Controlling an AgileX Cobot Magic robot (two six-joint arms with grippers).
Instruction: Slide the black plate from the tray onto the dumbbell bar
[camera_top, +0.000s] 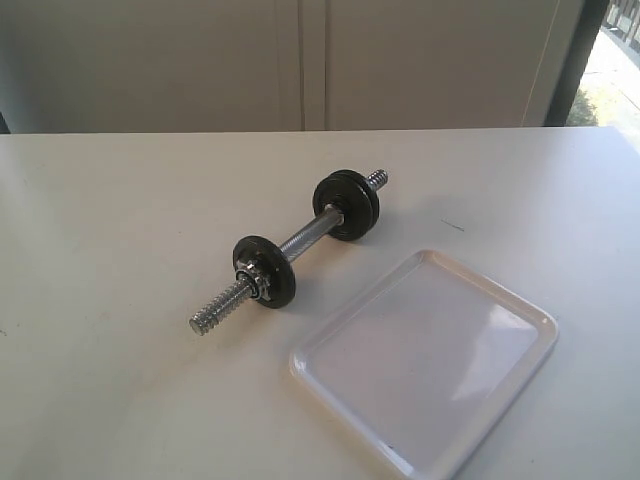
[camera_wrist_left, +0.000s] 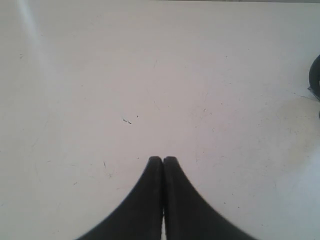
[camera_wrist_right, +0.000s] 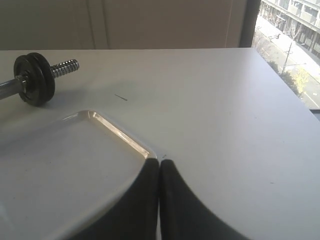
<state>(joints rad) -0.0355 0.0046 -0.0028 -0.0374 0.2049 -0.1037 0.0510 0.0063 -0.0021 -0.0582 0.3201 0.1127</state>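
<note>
Right fingers: pressed together beside the tray corner, bar well apart. My left fingers: together over the surface; dark shape cut off.

A pale matte surface fills most of each view, flecked with a few small dark marks. Behind it stands a light panelled wall, and a window shows sunlit buildings outside.
</note>
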